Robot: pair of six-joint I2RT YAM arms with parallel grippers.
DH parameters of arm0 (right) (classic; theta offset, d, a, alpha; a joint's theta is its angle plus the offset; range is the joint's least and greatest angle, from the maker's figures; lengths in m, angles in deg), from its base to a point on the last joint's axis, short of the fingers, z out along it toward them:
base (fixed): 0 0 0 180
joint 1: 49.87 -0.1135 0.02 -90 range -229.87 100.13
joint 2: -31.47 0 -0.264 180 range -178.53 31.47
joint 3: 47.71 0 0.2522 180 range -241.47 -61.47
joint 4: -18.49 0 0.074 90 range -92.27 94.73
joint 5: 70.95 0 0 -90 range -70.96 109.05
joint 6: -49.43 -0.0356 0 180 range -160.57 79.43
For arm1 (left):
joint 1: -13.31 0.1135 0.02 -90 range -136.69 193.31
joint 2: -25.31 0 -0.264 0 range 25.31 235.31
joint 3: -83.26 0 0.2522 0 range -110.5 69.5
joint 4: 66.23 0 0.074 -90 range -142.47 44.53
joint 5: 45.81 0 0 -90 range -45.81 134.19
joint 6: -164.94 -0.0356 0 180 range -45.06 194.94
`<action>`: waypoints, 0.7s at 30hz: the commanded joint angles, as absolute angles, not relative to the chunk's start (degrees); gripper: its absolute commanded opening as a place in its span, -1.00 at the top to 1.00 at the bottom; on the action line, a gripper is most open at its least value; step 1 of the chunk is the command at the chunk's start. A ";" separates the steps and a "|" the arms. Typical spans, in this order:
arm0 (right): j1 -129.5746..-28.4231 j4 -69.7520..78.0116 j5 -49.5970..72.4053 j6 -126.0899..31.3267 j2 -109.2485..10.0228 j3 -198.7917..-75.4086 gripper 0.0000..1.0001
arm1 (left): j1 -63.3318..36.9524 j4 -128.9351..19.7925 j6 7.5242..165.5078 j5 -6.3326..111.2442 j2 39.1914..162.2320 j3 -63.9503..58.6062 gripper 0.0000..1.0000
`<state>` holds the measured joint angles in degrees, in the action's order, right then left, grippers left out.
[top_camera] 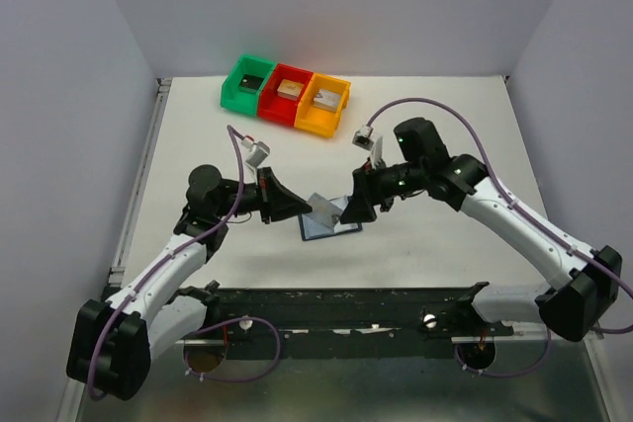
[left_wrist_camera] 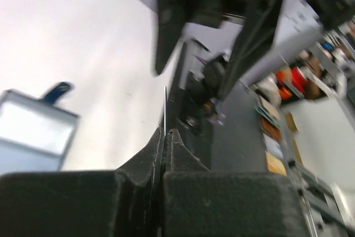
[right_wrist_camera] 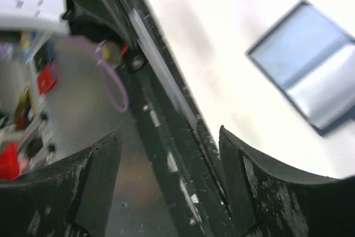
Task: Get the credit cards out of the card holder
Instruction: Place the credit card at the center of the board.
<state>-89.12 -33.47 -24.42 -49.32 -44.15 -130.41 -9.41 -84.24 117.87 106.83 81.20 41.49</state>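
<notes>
- The left gripper (top_camera: 303,209) is clenched on one thin, pale grey credit card (top_camera: 322,206), high above the table.
- The card holder (top_camera: 332,228) lies open on the white table (top_camera: 435,244), below both grippers.
- The right gripper (right_wrist_camera: 168,132) is high above the table too, its fingers spread and holding nothing.

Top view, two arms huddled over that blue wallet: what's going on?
The left hand is shut on a thin pale-grey credit card, pinched by its edge well above the open navy card holder lying mid-table. The right hand is open high above the table, gripping nothing. Three bins, green, red and orange, sit at the far edge.
</notes>
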 commanded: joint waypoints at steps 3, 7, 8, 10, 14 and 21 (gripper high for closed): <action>-83.09 -24.90 -4.46 -59.81 -34.90 -123.18 -0.57 | 4.68 -74.12 121.25 88.09 81.90 39.62 1.00; -83.01 -22.09 -0.03 -62.18 -35.85 -119.22 -0.56 | 10.04 -67.32 122.57 77.79 89.97 35.14 1.00; -83.09 -20.95 -0.03 -62.88 -36.20 -117.82 -0.54 | 11.36 -68.19 123.53 77.16 92.69 34.44 1.00; -83.09 -18.14 0.41 -65.16 -36.30 -114.66 -0.50 | 14.26 -70.56 124.42 76.98 97.79 32.85 1.00; -83.10 -8.91 -3.53 -69.04 -34.71 -107.45 -0.47 | 17.96 -68.38 122.84 76.80 107.55 27.06 1.00; -83.09 -8.46 -4.07 -69.57 -36.91 -106.12 -0.46 | 24.29 -67.95 120.56 81.81 120.74 18.62 1.00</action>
